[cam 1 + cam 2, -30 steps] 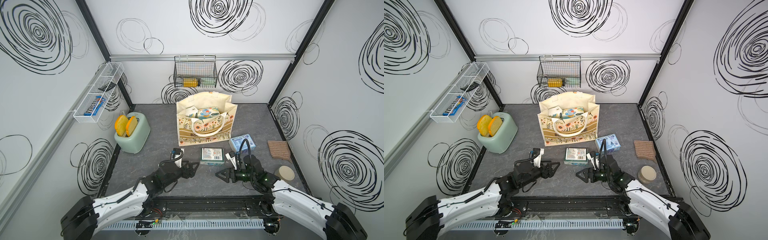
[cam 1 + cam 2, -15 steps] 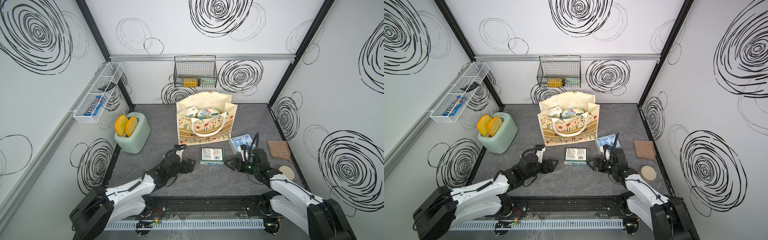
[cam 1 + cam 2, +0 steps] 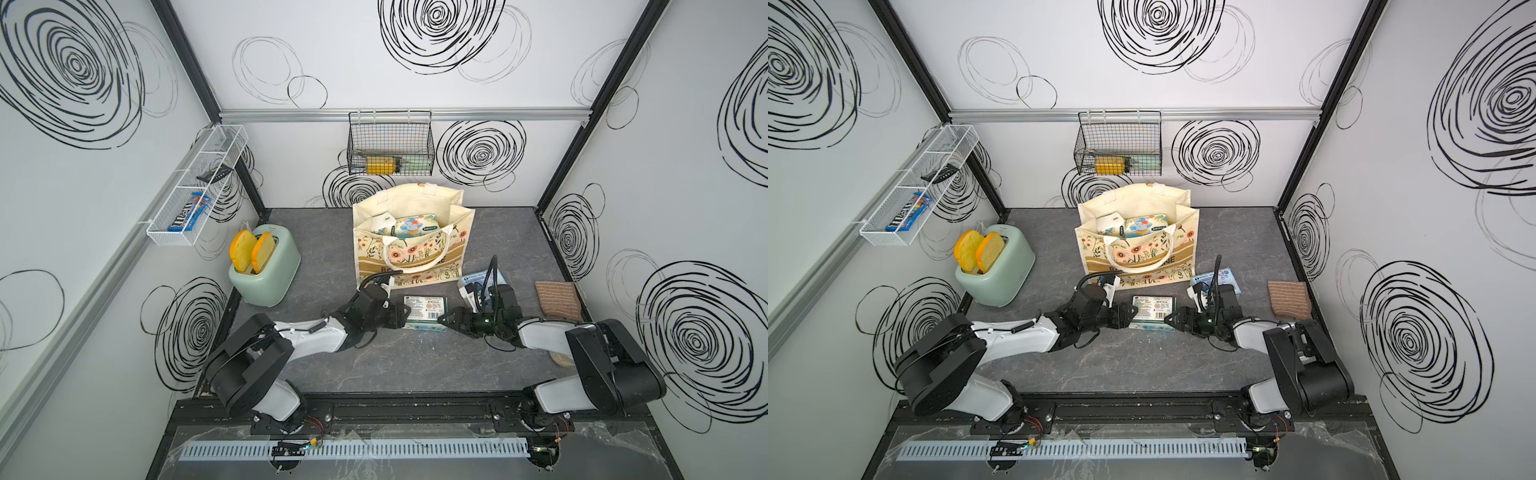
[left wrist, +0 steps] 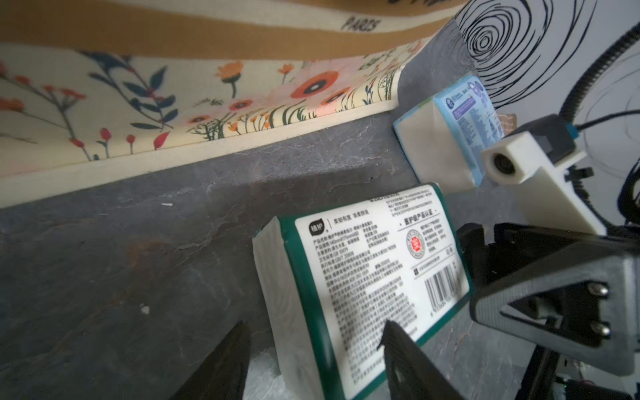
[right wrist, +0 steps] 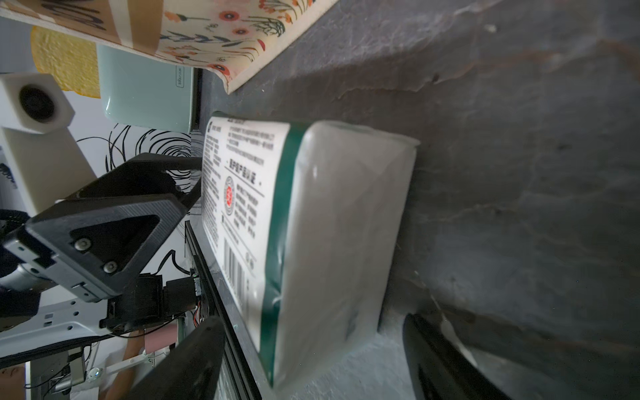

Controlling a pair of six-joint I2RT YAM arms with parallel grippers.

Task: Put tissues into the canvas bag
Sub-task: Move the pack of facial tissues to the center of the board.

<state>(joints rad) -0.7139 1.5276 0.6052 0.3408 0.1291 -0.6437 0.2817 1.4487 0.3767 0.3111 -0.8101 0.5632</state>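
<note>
- The green-white tissue pack (image 3: 427, 311) lies flat on the table (image 3: 415, 361), just before the canvas bag (image 3: 415, 253) and between both grippers.
- Left gripper (image 3: 402, 318): jaws part-open astride one pack end, not clamped.
- Right gripper (image 3: 445, 323): jaws wide, astride the opposite end.
- Both arms reach low and inward.

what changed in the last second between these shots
Both arms reached inward: the left gripper and right gripper now flank opposite ends of the green-white tissue pack, the left's jaws narrowing around it. The pack, canvas bag and light blue pack stayed put.
</note>
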